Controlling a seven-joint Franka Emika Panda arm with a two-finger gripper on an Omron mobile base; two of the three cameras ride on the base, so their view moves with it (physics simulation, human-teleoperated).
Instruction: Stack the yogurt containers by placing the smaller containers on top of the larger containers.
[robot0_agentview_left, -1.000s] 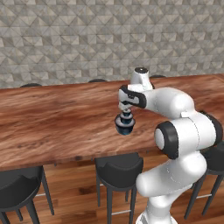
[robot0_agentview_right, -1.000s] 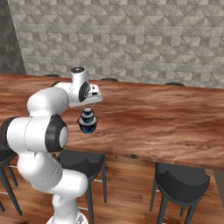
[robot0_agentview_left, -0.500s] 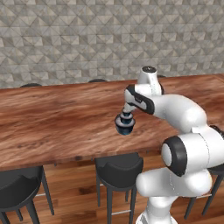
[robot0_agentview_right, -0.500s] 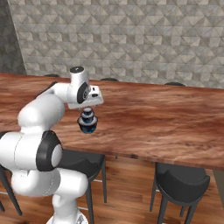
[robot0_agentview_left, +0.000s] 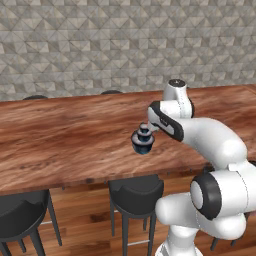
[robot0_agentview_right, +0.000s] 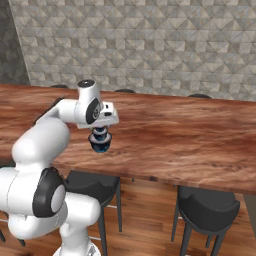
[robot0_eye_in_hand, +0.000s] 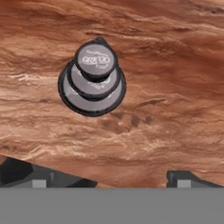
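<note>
The three yogurt containers (robot0_eye_in_hand: 92, 78) stand as one tower on the wooden counter (robot0_agentview_left: 60, 140), near its front edge and well away from both ends — the widest cup (robot0_eye_in_hand: 72, 101) at the bottom, the medium cup (robot0_eye_in_hand: 109, 84) on its lid, the tiny cup (robot0_eye_in_hand: 96, 60) on top. In the hand view the three pale lids sit one inside the other, a little off centre towards one side, so the stack looks complete but not perfectly aligned. The gripper (robot0_eye_in_hand: 109, 177) hangs to one side of the tower with its fingers (robot0_eye_in_hand: 26, 175) spread wide and nothing between them. These look like light, stiff plastic cups with smooth tapered walls — probably slippery, and a tall narrow pile like this would likely topple at a sideways nudge. If any cup needed resetting, I would take it by the sides just under the lid rim, where the wall is widest.
</note>
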